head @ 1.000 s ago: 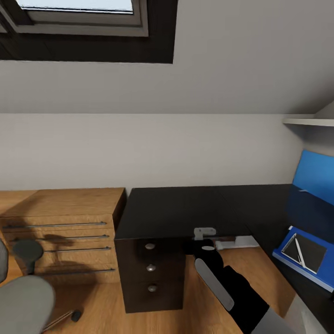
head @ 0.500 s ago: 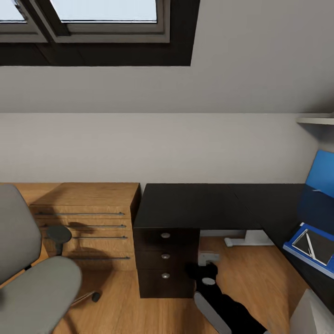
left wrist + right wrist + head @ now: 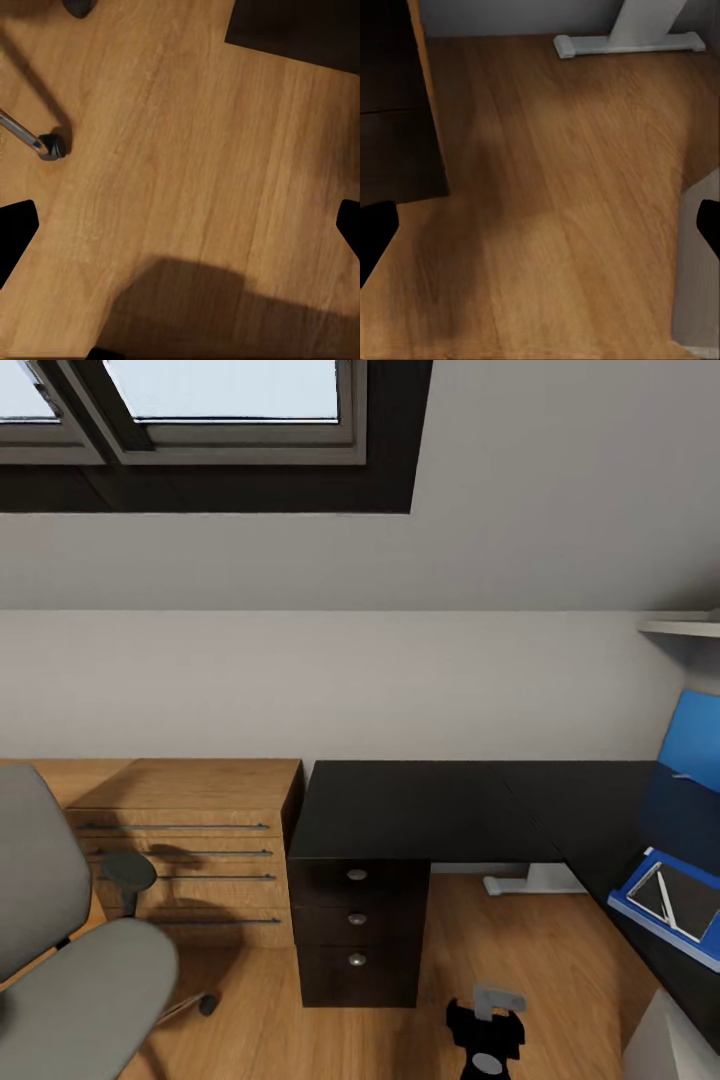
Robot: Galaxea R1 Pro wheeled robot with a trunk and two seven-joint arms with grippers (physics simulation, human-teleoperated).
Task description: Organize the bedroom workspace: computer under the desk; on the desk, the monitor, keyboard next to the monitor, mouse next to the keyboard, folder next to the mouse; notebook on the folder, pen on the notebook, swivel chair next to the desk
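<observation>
The desk (image 3: 420,810) has a glossy black top and a dark drawer unit (image 3: 357,932). On its right wing lies the blue folder (image 3: 640,908), with the dark notebook (image 3: 692,900) on it and the white pen (image 3: 667,890) on the notebook. The grey swivel chair (image 3: 80,990) stands on the floor at the left, apart from the desk. My right gripper (image 3: 487,1032) is low over the floor before the drawers and is open (image 3: 540,229). My left gripper (image 3: 180,229) is open above bare floor near a chair castor (image 3: 51,146). Keyboard and mouse are out of view.
A light wooden dresser (image 3: 190,840) adjoins the desk's left side. A white desk leg (image 3: 530,880) stands under the top. The monitor's blue screen (image 3: 695,750) rises at the far right, and the pale computer's edge (image 3: 680,1040) shows at the bottom right. Skylights (image 3: 220,400) are overhead.
The camera has swung left and drawn back, bringing more of the swivel chair into view. My right arm has pulled back from near the drawers to the lower edge of the view.
</observation>
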